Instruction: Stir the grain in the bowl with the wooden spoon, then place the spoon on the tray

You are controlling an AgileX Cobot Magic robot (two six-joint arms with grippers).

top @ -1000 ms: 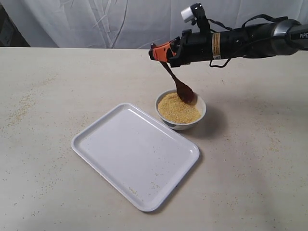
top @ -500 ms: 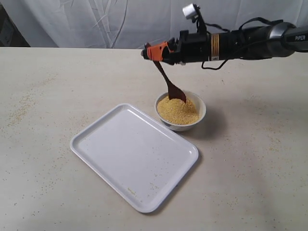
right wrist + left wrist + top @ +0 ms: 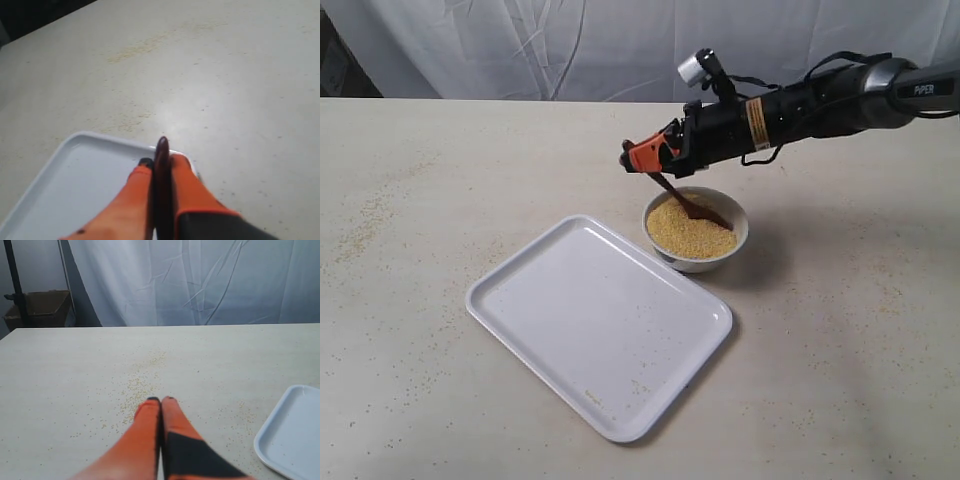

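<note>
My right gripper (image 3: 638, 158) is shut on the handle of the dark wooden spoon (image 3: 688, 204). The spoon slants down to the right, and its round end lies low on the yellow grain (image 3: 685, 232) in the small white bowl (image 3: 720, 260). In the right wrist view the handle (image 3: 162, 170) stands pinched between the orange fingers (image 3: 186, 185), with a corner of the white tray (image 3: 75, 185) beyond them. The tray (image 3: 600, 320) lies flat to the left of the bowl, nearly touching it. In the left wrist view my left gripper (image 3: 160, 400) is shut and holds nothing, over bare table. It does not show in the exterior view.
Loose grains (image 3: 137, 390) are scattered over the beige tabletop (image 3: 440, 190), also near the tray's edge (image 3: 287, 435). A white cloth backdrop (image 3: 520, 50) hangs behind the table. A brown cardboard box (image 3: 40, 307) sits off the table's far corner.
My right gripper has dropped lower and tilted, so the spoon went from steeply upright to a shallow slant, its round end sweeping across the grain toward the right side of the bowl.
</note>
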